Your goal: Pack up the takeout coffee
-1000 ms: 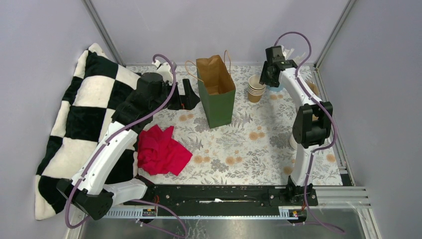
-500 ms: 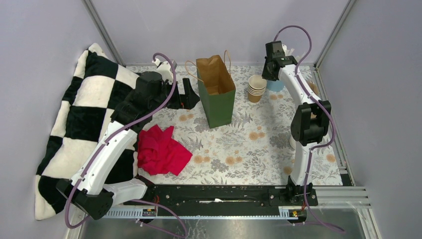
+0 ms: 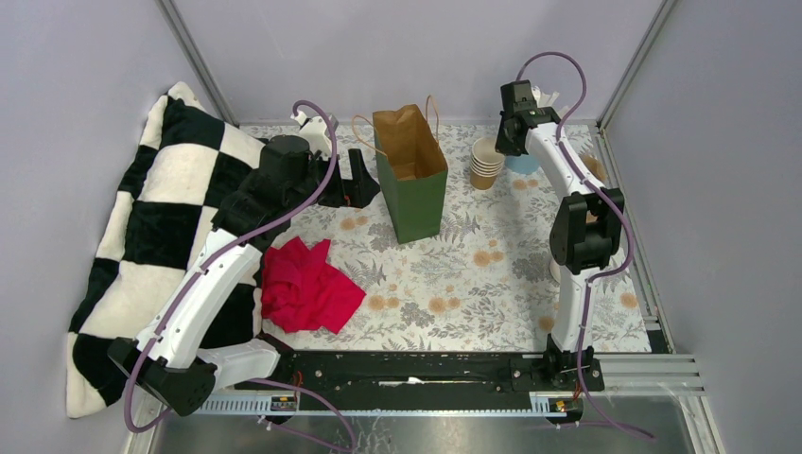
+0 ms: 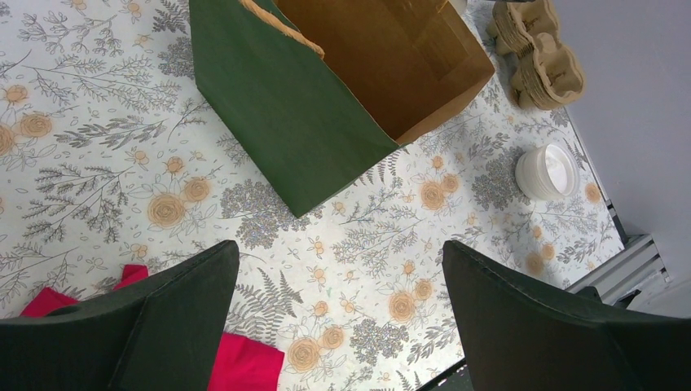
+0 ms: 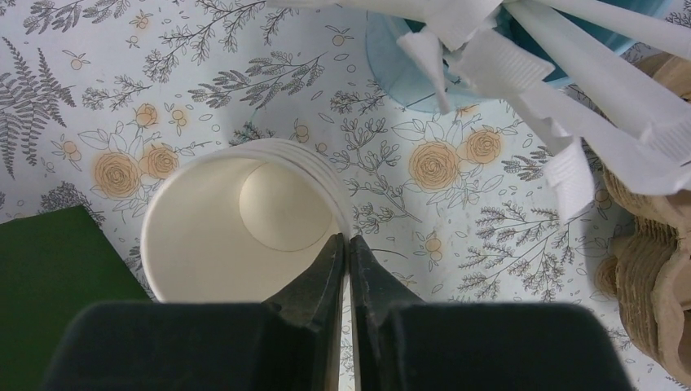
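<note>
A stack of tan paper cups (image 3: 487,163), lidless and cream inside (image 5: 236,228), stands right of the upright green bag (image 3: 412,184), whose top is open (image 4: 391,65). My right gripper (image 5: 349,240) is shut on the top cup's rim, one finger inside the cup and one outside; in the top view it (image 3: 504,144) hangs just right of the stack. A small stack of white lids (image 4: 547,171) lies on the table. Left of the bag, my left gripper (image 4: 338,248) stands wide open above the table with nothing between its fingers.
A blue cup of white paper-wrapped sticks (image 5: 424,57) stands right behind the cup stack. Brown pulp cup carriers (image 4: 538,49) lie by the right wall. A red cloth (image 3: 307,284) and a black-and-white checked blanket (image 3: 142,227) lie at the left.
The right gripper has closed from half open onto the top cup's rim, and its wrist has shifted slightly back and left. The left arm has not moved.
</note>
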Controlling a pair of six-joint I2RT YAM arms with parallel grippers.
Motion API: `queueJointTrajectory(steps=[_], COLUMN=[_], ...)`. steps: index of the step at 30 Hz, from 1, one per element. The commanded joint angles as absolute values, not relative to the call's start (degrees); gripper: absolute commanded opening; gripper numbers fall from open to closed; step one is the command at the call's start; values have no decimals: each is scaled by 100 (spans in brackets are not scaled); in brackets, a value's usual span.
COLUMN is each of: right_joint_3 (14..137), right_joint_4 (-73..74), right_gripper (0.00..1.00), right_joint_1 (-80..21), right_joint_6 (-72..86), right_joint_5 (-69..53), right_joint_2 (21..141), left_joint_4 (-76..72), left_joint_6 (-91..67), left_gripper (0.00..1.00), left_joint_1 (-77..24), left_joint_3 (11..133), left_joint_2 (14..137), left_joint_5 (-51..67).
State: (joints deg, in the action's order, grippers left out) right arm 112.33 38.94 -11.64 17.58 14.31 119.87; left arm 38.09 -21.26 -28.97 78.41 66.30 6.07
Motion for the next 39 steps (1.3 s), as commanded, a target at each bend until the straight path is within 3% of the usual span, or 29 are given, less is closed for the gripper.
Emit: queueJointTrajectory(steps=[1, 4, 8, 13, 18, 39], right_joint_3=[11472, 11456, 11472, 11599, 11853, 10888], right_joint_4=[4039, 4042, 4021, 4065, 4340, 3953], right_gripper=[10, 19, 20, 14, 1, 0], right_joint_1=[-1230, -1230, -1229, -1230, -1230, -883], right_joint_6=[1704, 1696, 1645, 1637, 1675, 2099], right_joint_5=[1636, 1652, 1660, 1635, 1738, 786], right_joint_2=[12015, 12012, 12025, 12093, 12133, 10920], left_joint_4=[3701, 3709, 3704, 3703, 3704, 3685], left_joint_6=[-2048, -2048, -2048, -2031, -2013, -2052], left_gripper=[99, 99, 99, 99, 99, 99], left_joint_1=[-2909, -2909, -2909, -2909, -2909, -2910], left_joint_3=[8082, 8084, 8061, 8049, 8059, 8135], left_joint_2=[6619, 6616, 6591, 6574, 6557, 6566], left_joint_5=[672, 677, 677, 681, 677, 804])
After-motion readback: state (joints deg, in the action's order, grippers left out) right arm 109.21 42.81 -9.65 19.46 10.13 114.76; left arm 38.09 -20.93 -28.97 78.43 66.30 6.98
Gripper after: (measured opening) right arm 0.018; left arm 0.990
